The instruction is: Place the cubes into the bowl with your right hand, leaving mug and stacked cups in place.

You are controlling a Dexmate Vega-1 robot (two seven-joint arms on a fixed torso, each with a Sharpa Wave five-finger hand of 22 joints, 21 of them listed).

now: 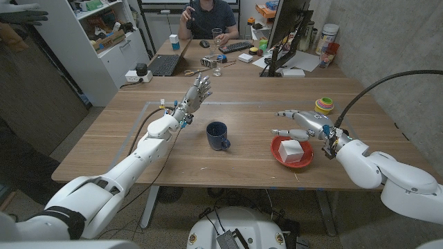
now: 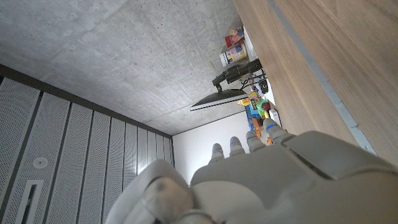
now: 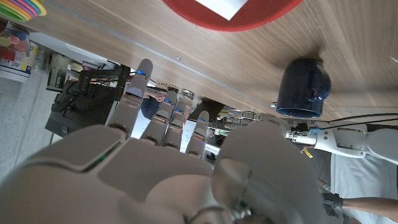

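One white cube lies in the red bowl (image 1: pixel 278 153) at the table's right front. My right hand (image 1: pixel 302 123) hovers just behind the bowl, fingers spread and pointing left, holding nothing. The right wrist view has the bowl's rim (image 3: pixel 186 15) and a white cube (image 3: pixel 222 6) beyond my fingers (image 3: pixel 163 115). The dark blue mug (image 1: pixel 218 135) stands at the table's middle, also seen as the mug (image 3: pixel 301 87). The stacked coloured cups (image 1: pixel 323 105) stand behind my right hand. My left hand (image 1: pixel 196 93) is raised over the left middle of the table, fingers apart and empty.
A person sits at a desk behind the table with a laptop (image 1: pixel 165 64), a keyboard and a monitor (image 1: pixel 287 28). A cable (image 1: pixel 149 121) runs along my left arm. The stacked cups (image 3: pixel 22 7) sit at the table's far edge in the right wrist view.
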